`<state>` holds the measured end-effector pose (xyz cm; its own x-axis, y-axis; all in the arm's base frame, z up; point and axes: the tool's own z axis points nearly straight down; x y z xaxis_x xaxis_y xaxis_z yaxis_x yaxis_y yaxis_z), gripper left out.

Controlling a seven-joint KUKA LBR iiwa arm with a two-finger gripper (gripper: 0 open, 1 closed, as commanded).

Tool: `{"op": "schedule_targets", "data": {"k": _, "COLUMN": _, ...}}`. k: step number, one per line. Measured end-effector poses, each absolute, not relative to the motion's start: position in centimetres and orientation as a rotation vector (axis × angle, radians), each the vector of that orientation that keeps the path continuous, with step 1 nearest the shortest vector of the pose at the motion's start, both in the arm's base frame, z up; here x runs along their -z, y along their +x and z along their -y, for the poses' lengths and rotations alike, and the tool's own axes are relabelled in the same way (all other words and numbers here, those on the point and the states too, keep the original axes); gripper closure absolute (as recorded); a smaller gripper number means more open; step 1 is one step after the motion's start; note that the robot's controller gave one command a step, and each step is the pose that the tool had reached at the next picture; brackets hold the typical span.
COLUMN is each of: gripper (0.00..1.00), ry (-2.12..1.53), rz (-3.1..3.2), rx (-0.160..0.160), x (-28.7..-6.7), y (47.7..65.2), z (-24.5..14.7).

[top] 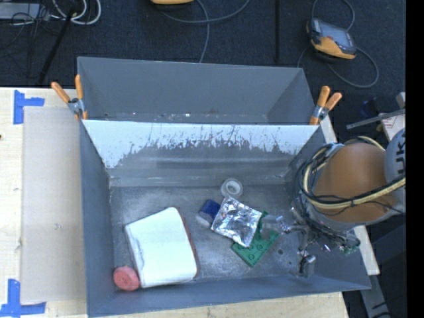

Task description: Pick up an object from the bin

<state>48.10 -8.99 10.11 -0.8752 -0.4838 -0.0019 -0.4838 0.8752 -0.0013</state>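
My gripper (pixel 306 249) is low in the bin's right front corner, under the arm's orange cover. Just to its left lies a flat green piece (pixel 257 249), partly under a crumpled silver foil packet (pixel 236 220). A small blue thing (pixel 209 209) touches the foil's left edge. A clear tape roll (pixel 231 188) sits behind the foil, near the back wall. The gripper stands beside the green piece with nothing seen held in it.
A folded white cloth (pixel 161 246) lies at the front left, with a pink round thing (pixel 126 278) at its left front corner. The sloping right wall is close to the gripper. Cables loop around the orange cover.
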Motion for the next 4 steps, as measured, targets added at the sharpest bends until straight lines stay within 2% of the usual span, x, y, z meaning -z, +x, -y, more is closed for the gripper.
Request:
{"op": "schedule_targets", "data": {"k": 1, "gripper": 0.0, "ry": -0.664, "rz": -3.07, "rx": -0.001, "x": -9.9, "y": 48.9, "z": 9.5}}
{"op": "schedule_targets", "data": {"k": 2, "gripper": 0.0, "ry": -0.311, "rz": -3.118, "rx": 0.002, "x": -7.1, "y": 48.3, "z": 8.5}}
{"op": "schedule_targets", "data": {"k": 3, "gripper": 0.0, "ry": -0.61, "rz": -3.059, "rx": 0.01, "x": -7.3, "y": 47.7, "z": 5.8}}
{"op": "schedule_targets", "data": {"k": 4, "gripper": 1.0, "ry": -0.615, "rz": -3.068, "rx": 0.006, "x": -7.2, "y": 47.4, "z": 5.8}}
